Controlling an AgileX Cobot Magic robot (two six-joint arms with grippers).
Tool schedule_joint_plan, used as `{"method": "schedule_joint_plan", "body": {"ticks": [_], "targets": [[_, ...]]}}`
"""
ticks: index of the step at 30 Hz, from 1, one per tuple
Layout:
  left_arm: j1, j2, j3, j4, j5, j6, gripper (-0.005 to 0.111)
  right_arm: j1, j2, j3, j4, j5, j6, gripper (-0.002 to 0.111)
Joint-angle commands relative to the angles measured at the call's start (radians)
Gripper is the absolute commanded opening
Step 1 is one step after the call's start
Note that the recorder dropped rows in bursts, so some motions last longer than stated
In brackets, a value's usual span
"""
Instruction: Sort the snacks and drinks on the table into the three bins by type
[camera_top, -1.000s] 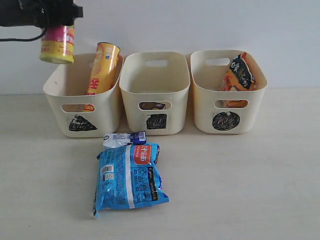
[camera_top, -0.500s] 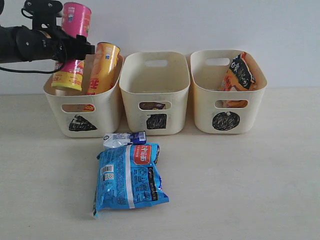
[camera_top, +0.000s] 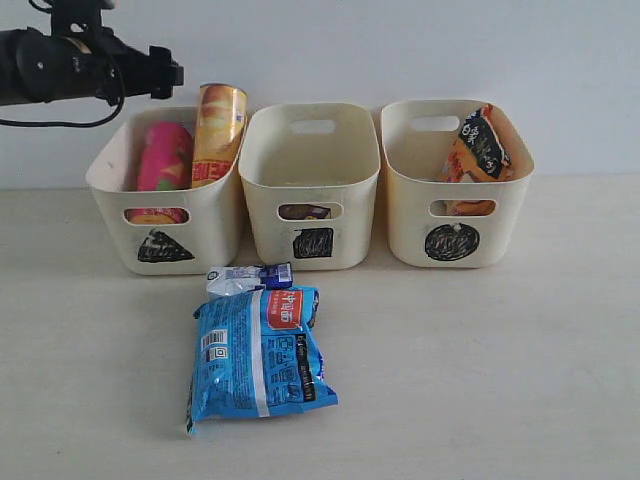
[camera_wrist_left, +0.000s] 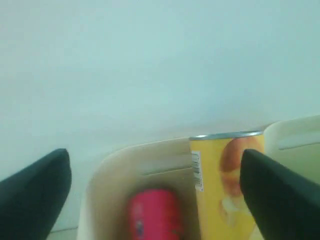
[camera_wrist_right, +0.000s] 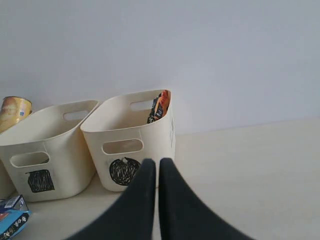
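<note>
The left tool (camera_wrist_left: 155, 175) gapes wide; the right tool (camera_wrist_right: 156, 167) is pressed closed

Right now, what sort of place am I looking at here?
Probably a robot test bench, not a home or shop: a pale table against a blank white wall, three alike cream bins marked with scribbled shapes, and a black robot arm above.
</note>
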Motion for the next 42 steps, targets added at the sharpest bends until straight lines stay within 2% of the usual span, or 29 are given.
{"method": "schedule_joint_plan", "body": {"ticks": [1,3,5,12,18,23,26,28,33,42], "targets": [[0.002,-0.050,-0.001,-0.004,0.066,-0.012,0.086,0.002,-0.005,0.000,-0.007,-0.002,-0.004,0.000],[0.002,-0.077,-0.001,-0.004,0.107,-0.014,0.080,0.002,-0.005,0.000,-0.007,-0.002,-0.004,0.000],[0.002,-0.114,-0.001,-0.004,0.163,-0.034,0.067,0.002,-0.005,0.000,-0.007,-0.002,-0.004,0.000],[0.002,-0.227,-0.001,-0.004,0.460,-0.041,0.005,0.002,-0.005,0.000,-0.007,-0.002,-0.006,0.000],[0.002,-0.296,0.019,-0.069,0.733,-0.041,0.005,0.002,-0.005,0.000,-0.007,-0.002,-0.004,0.000],[0.002,-0.391,0.131,-0.175,0.730,-0.019,0.004,0.002,-0.005,0.000,-0.007,-0.002,-0.006,0.000],[0.002,-0.490,0.244,-0.291,0.730,0.057,0.004,0.002,-0.005,0.000,-0.007,-0.002,-0.006,0.000],[0.002,-0.560,0.311,-0.337,0.714,0.095,0.004,0.002,-0.005,0.000,-0.007,-0.002,-0.006,0.000],[0.002,-0.818,0.514,-0.378,0.549,0.101,0.004,0.002,-0.005,0.000,-0.007,-0.002,-0.006,0.000],[0.002,-1.149,0.740,-0.381,0.362,0.101,0.004,0.002,-0.005,0.000,-0.007,-0.002,-0.006,0.000]]}}
